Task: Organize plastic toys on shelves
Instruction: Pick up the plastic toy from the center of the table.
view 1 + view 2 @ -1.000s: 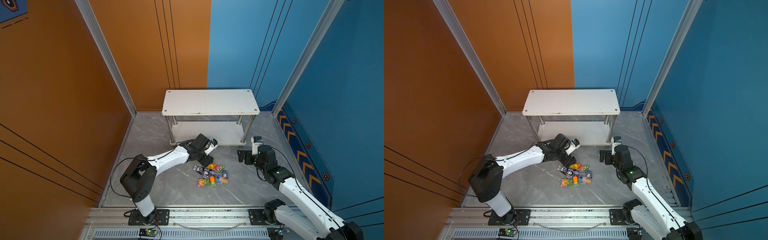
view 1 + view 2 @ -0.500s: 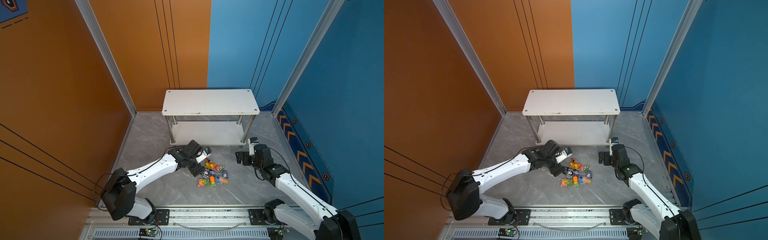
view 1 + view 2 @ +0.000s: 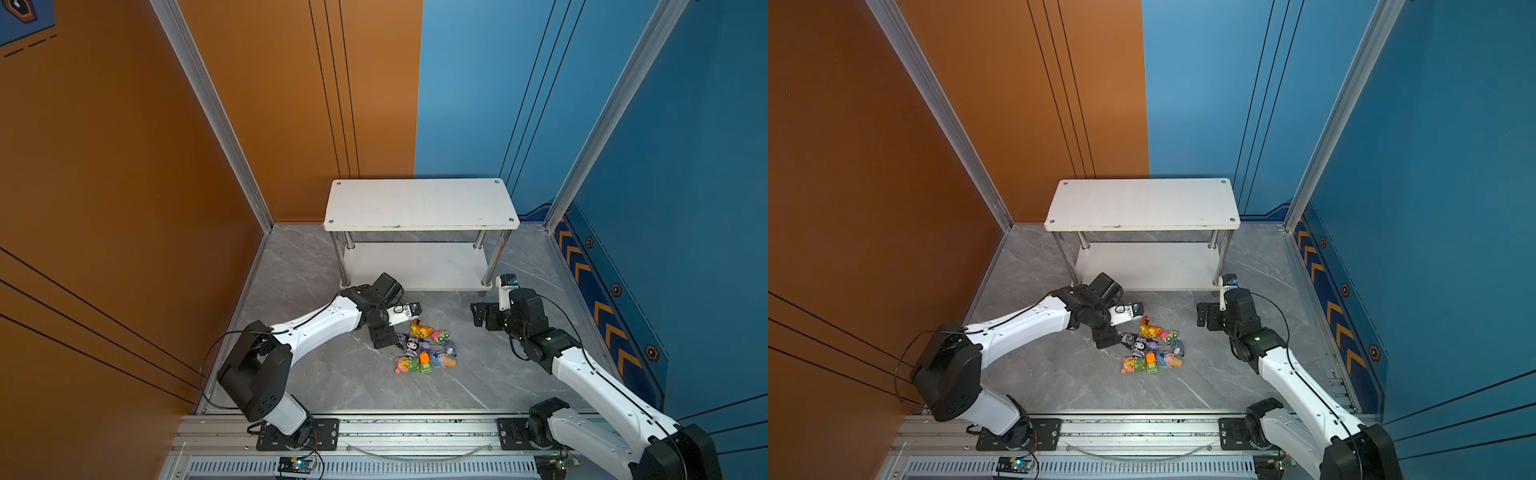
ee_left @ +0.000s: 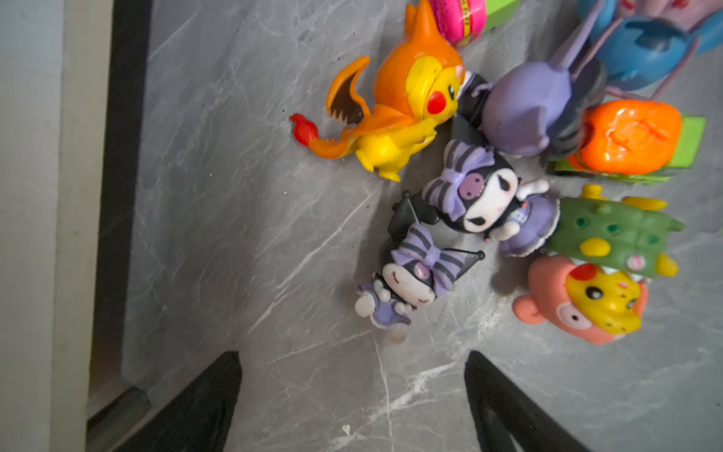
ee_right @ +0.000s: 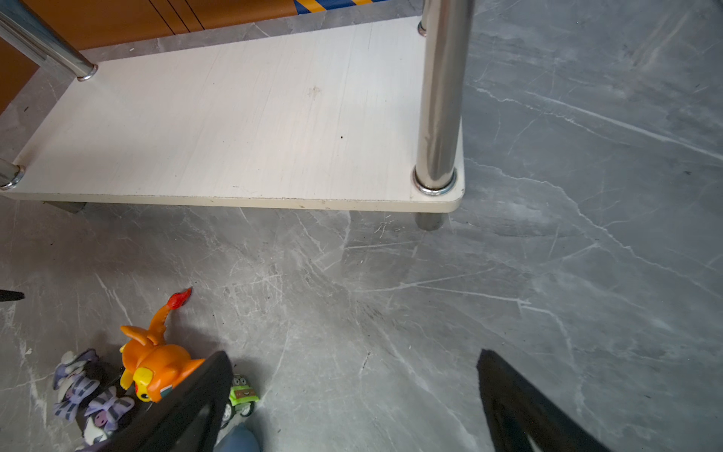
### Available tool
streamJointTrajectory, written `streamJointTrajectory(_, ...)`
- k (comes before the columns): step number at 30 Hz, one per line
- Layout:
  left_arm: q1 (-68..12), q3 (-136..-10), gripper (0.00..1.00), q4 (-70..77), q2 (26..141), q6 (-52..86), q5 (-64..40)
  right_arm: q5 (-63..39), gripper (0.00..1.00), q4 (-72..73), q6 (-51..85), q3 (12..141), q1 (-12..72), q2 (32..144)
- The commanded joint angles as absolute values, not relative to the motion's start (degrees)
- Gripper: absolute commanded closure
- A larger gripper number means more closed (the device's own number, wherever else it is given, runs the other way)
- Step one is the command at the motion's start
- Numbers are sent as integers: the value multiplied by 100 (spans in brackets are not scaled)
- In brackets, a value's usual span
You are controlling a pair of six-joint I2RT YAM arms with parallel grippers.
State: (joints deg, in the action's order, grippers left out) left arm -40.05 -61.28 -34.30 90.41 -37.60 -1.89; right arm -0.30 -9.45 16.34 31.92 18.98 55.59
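The plastic toys (image 3: 424,349) (image 3: 1152,349) lie in a small heap on the grey floor in front of the shelves (image 3: 419,203). In both top views, the two white boards of the shelves are bare. My left gripper (image 4: 352,354) (image 3: 390,332) hovers open at the heap's left edge. A black-purple horned figurine (image 4: 410,281) lies just ahead of it, outside the jaws. The orange dragon (image 4: 403,105) and the pink-yellow one (image 4: 587,301) lie beside it. My right gripper (image 5: 352,352) (image 3: 484,318) is open over bare floor right of the heap, near a green car (image 5: 242,395).
A chrome leg (image 5: 438,98) of the rack stands on the lower board (image 5: 234,117) just ahead of my right gripper. Orange and blue walls close in the sides and back. A metal rail (image 3: 415,428) runs along the front edge.
My left gripper has pulled back from the lower shelf's front edge to the heap's left side, and its jaws have opened wider. The right gripper has barely shifted.
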Motion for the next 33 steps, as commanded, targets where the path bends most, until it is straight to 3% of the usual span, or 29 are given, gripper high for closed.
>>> streamJointTrajectory(1,-4096,-6312,9,-3643,9190,-4207,-179,-11,1,-987,1630,3234,1841,5531)
streamJointTrajectory(16,-4342,-6277,13,-3332,9886,-4355,-282,-46,1,-964,1693,3214,1776,5608)
streamJointTrajectory(18,-4305,-6338,17,-3331,9936,-4388,-307,-42,1,-967,1685,3211,1767,5591)
streamJointTrajectory(33,-4310,-6854,24,-3613,10521,-4574,-262,-83,2,-895,1722,3215,1732,5748)
